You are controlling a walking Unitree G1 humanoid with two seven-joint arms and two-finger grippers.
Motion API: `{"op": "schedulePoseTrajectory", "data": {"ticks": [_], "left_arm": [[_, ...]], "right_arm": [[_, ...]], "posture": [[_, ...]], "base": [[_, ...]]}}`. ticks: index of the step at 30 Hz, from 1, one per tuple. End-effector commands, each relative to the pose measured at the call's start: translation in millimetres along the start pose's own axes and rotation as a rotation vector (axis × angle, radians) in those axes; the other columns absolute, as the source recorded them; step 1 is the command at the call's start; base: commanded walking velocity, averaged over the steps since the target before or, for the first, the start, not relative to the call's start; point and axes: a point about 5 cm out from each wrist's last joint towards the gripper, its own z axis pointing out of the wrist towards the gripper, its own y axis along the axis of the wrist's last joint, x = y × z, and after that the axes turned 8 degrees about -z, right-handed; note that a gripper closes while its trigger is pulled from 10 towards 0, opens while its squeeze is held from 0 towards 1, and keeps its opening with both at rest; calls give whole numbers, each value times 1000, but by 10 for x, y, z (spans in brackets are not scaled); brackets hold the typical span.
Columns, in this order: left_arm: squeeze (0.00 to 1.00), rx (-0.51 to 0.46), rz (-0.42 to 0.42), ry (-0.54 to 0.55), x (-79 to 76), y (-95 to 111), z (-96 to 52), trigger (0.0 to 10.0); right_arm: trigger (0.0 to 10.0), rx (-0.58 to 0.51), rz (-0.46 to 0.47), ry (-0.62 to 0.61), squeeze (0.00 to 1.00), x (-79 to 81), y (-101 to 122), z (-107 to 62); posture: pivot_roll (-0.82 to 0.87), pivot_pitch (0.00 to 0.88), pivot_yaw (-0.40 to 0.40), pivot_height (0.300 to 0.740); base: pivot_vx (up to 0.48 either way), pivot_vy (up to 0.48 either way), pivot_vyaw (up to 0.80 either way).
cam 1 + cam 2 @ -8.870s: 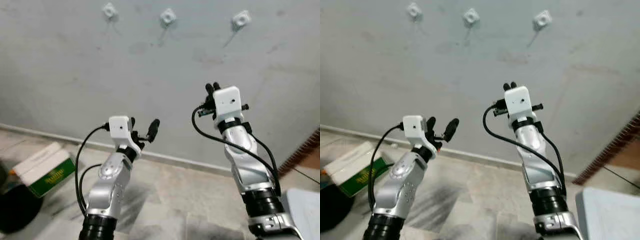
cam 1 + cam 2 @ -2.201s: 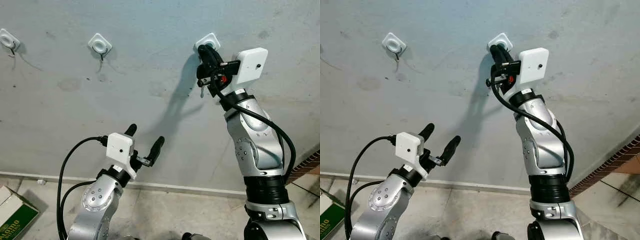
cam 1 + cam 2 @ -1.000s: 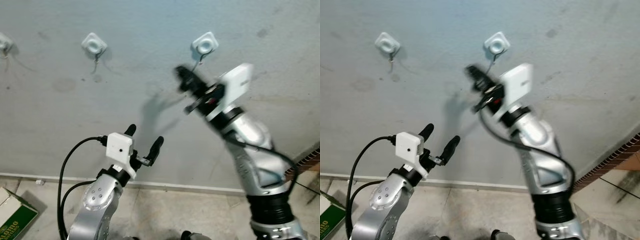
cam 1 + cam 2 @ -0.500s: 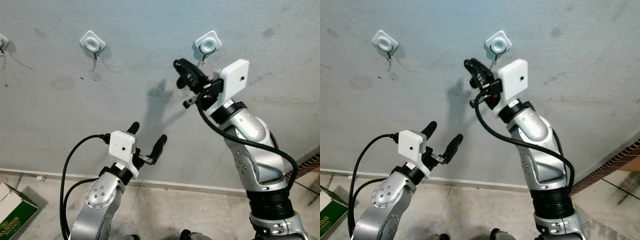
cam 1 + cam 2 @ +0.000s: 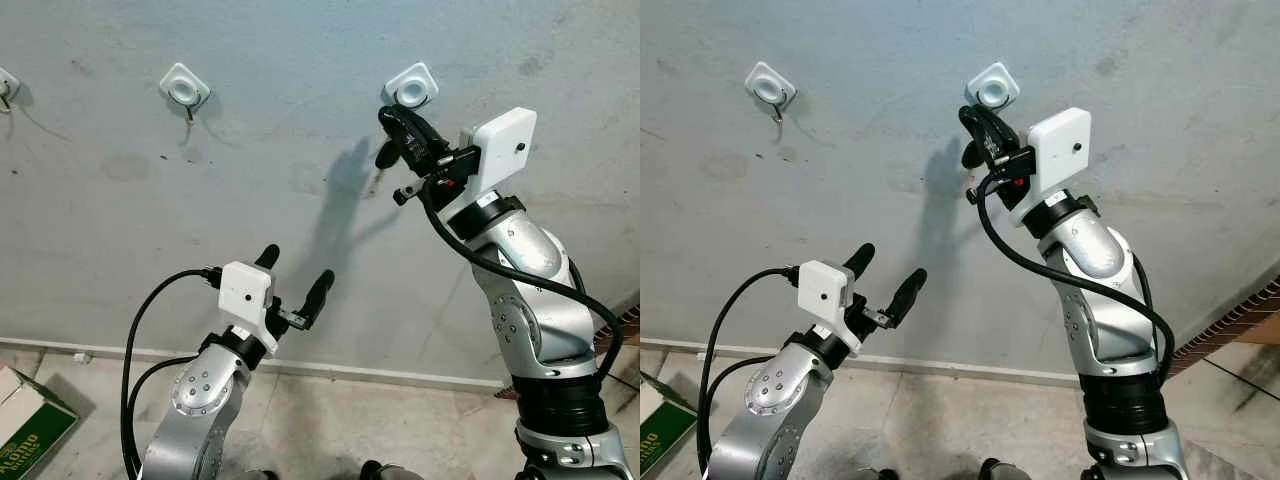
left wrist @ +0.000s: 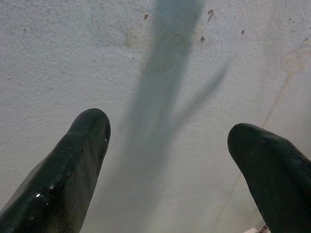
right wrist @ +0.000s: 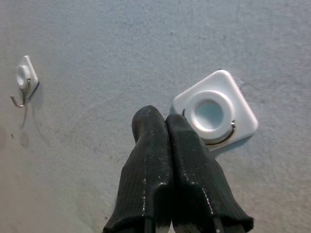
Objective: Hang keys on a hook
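Three white square hooks are stuck on the grey wall; the right hook [image 5: 411,87] is the nearest to my right gripper [image 5: 390,121]. That gripper is raised with its fingers pressed together, their tips just below and beside the hook's base [image 7: 214,112]. A small dark piece of the keys [image 5: 383,156] hangs under the fingers, with a thin bit below it. The hook's wire [image 7: 219,141] is bare. My left gripper [image 5: 294,278] is held low before the wall, open, with nothing between its fingers [image 6: 80,145].
The middle hook [image 5: 185,85] and the left hook [image 5: 5,85] are further along the wall. A green and white box [image 5: 22,437] lies on the floor at the lower left. A brick edge [image 5: 628,312] is at the far right.
My right gripper swung down and left away from the right hook, then came back up so its tips are beside it again. The left arm has barely moved.
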Motion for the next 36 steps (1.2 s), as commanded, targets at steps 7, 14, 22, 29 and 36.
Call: {"op": "schedulePoseTrajectory", "data": {"ticks": [7, 14, 22, 29, 36], "left_arm": [[0, 5, 11, -2, 21, -11, -4, 10000], [0, 3, 11, -2, 18, -9, 0, 10000], [0, 2, 11, 0, 14, -11, 4, 10000], [0, 0, 10, 1, 11, -14, 5, 10000], [0, 1, 8, -2, 7, -19, 7, 10000]], "right_arm": [[10000, -11, -19, -58, 0, -123, 17, 14], [10000, 10, -6, -110, 0, -161, -48, 25], [10000, 22, 3, -150, 0, -187, -104, 65], [10000, 49, 18, -198, 0, -238, -195, 39], [10000, 75, 37, -235, 0, -266, -294, -19]], "posture": [[15, 134, 48, 740], [16, 133, 47, 740], [20, 132, 45, 740], [22, 131, 41, 740], [21, 130, 41, 740]], "base": [[0, 0, 0], [0, 0, 0], [0, 0, 0], [0, 0, 0], [0, 0, 0]]}}
